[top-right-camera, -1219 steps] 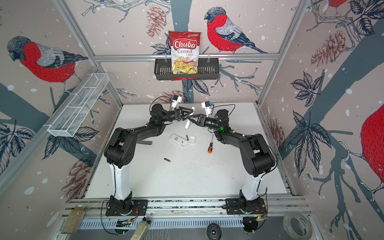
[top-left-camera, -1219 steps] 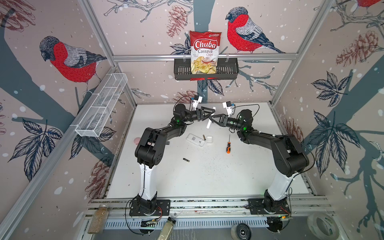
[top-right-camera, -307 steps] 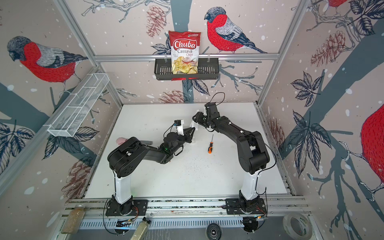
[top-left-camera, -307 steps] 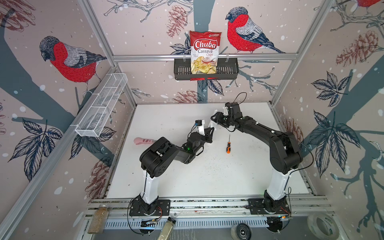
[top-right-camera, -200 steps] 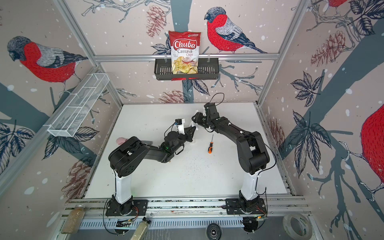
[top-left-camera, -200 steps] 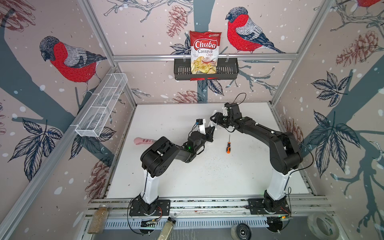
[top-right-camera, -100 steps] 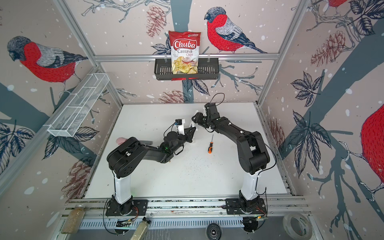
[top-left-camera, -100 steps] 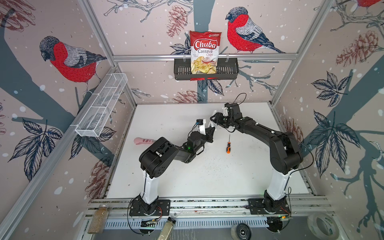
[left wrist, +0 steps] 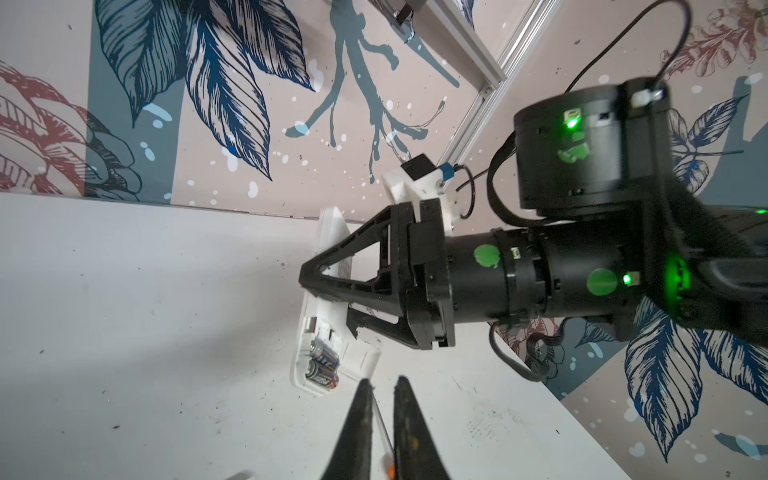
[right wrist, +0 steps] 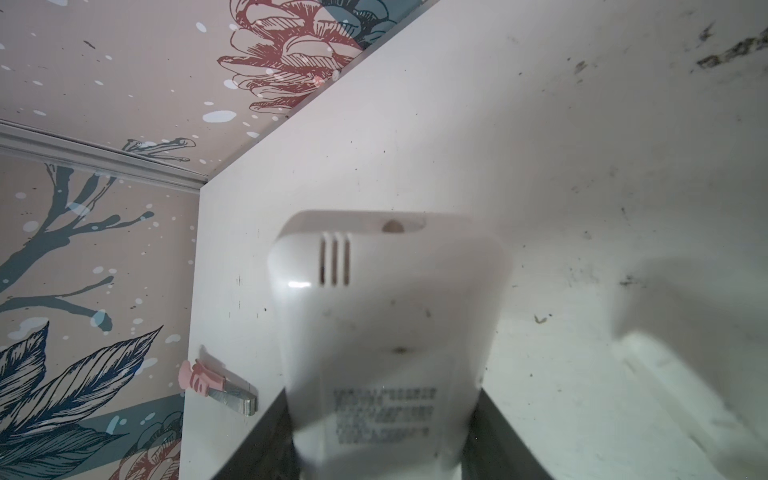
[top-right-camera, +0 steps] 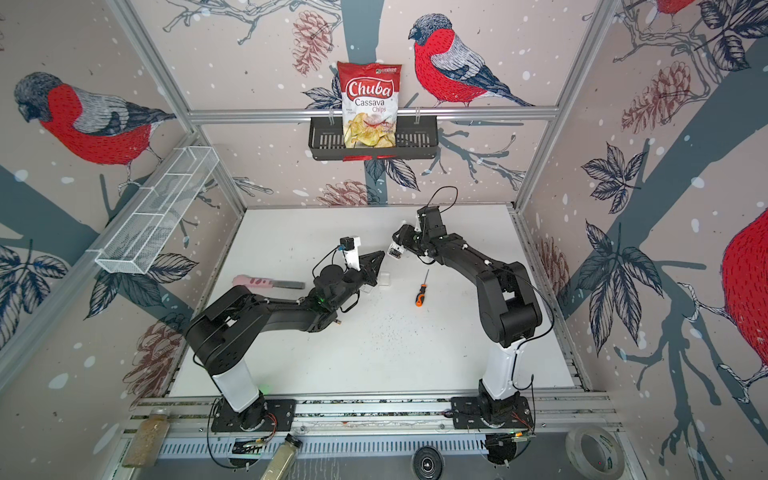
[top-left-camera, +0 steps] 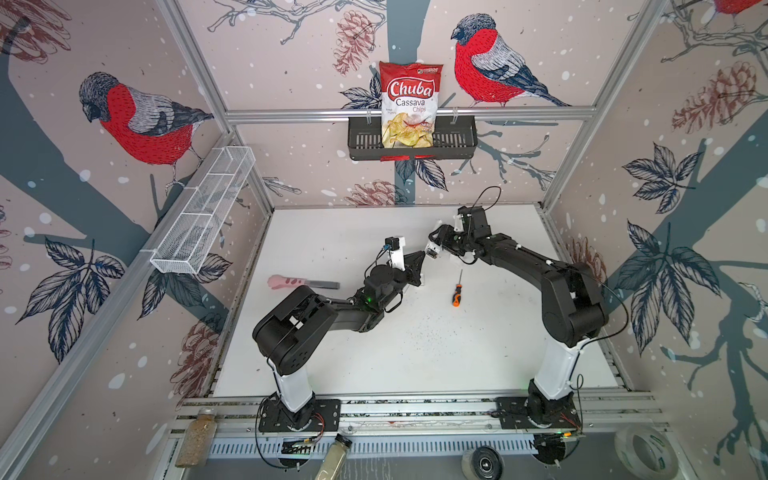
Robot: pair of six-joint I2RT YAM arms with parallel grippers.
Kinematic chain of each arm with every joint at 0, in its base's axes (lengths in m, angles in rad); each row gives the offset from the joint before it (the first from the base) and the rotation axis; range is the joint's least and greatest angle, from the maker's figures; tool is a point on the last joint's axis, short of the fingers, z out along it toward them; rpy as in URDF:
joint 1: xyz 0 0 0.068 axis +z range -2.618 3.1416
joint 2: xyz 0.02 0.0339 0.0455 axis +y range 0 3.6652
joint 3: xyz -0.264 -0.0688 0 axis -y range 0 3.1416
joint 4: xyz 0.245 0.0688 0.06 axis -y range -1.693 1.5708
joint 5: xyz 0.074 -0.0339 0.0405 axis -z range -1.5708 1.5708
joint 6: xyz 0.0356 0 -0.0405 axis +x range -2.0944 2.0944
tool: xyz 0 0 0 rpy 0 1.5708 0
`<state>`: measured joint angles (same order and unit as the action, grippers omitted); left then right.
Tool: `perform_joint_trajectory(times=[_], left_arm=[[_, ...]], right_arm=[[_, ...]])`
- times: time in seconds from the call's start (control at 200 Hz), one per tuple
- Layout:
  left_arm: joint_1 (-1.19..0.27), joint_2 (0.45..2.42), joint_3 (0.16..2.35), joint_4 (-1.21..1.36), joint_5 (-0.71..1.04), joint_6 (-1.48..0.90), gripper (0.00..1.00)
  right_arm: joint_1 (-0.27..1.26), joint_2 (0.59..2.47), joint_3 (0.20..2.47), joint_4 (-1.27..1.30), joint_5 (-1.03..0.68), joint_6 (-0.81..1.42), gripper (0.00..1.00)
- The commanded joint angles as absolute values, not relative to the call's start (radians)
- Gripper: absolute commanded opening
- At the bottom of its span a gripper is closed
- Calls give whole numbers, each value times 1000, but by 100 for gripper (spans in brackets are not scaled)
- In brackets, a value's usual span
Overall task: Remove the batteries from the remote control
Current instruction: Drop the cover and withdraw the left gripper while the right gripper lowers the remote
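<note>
Nearest, bare table [top-left-camera: 415, 353] with ample room to draw back, only the screwdriver [top-left-camera: 458, 286] lying just right of the work. Further in, left gripper [left wrist: 382, 382] almost pressed together on nothing visible, tips just short of two batteries [left wrist: 322, 363] seated in the open bay of the remote control [right wrist: 386, 311], pinched across its width and lifted by the right gripper [right wrist: 382, 399]. Looks like the prising-out step: calls for a fine nudge under one cell, minding the back wall beyond.

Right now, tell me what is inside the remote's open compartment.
Two black batteries lie side by side. The right gripper clamping the remote covers the part beside them, so more batteries there cannot be ruled out.
</note>
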<state>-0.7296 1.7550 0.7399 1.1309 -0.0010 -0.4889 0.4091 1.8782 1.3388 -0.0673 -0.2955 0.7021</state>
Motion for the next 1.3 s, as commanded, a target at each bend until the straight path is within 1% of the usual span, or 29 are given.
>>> perform_joint_trajectory(times=[0.0, 0.125, 0.195, 0.255, 0.31, 0.36, 0.43, 0.565, 0.685, 0.936, 1.046, 1.296], left_arm=[[-729, 1730, 725, 1111, -13, -456, 13], [-722, 1701, 703, 1092, -30, -445, 17], [-714, 1680, 694, 1060, -39, -438, 22], [-702, 1656, 678, 1040, -50, -437, 32], [-688, 1633, 666, 1006, -64, -439, 46], [-676, 1607, 653, 982, -72, -438, 55], [-659, 1573, 632, 957, -87, -437, 65], [-649, 1508, 613, 877, -137, -418, 79], [-649, 1468, 596, 834, -163, -405, 85], [-649, 1428, 547, 831, -186, -411, 89], [-649, 1415, 527, 838, -189, -414, 96], [-647, 1384, 478, 864, -201, -414, 97]], right_arm=[[410, 1879, 1345, -74, -295, 667, 38], [412, 1891, 1364, -120, -296, 634, 38], [413, 1896, 1380, -159, -293, 605, 38], [414, 1900, 1403, -203, -286, 575, 38], [417, 1906, 1429, -254, -270, 544, 38], [421, 1915, 1451, -297, -252, 515, 38], [429, 1933, 1481, -360, -229, 475, 38], [454, 1990, 1555, -485, -161, 406, 38], [487, 2047, 1617, -592, -97, 351, 38], [535, 2083, 1633, -670, -6, 334, 38], [539, 2097, 1624, -681, -3, 332, 38], [566, 2121, 1631, -718, 10, 329, 38]])
